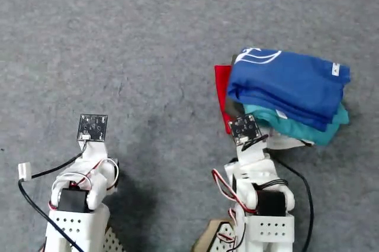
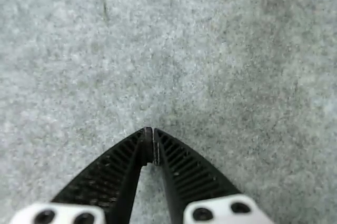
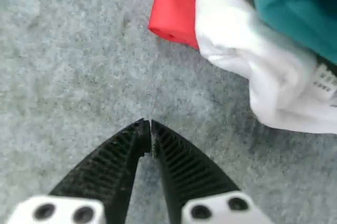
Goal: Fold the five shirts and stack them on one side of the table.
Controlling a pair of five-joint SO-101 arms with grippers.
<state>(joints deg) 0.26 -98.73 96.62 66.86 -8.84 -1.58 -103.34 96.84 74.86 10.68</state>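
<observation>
Shirt stack (image 1: 283, 101) sits at approx. 3 o'clock on the grey table (image 1: 148, 45). Blue shirt (image 1: 296, 80) on top, teal shirt (image 1: 317, 129) under it. White shirt (image 3: 263, 71) & red shirt (image 1: 221, 89) poke out at the stack's 7–9 o'clock side. Right pincer (image 3: 149, 137) closed, empty, over bare table just beside red & white shirts. Left pincer (image 2: 150, 142) closed, empty, approx. 7 o'clock, well apart from stack.

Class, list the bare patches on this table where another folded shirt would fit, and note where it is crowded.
The grey table lies bare across its left half, from the far edge to the left gripper, and along the strip beyond the shirt stack. It is crowded where the right gripper sits beside the stack's red shirt.
</observation>
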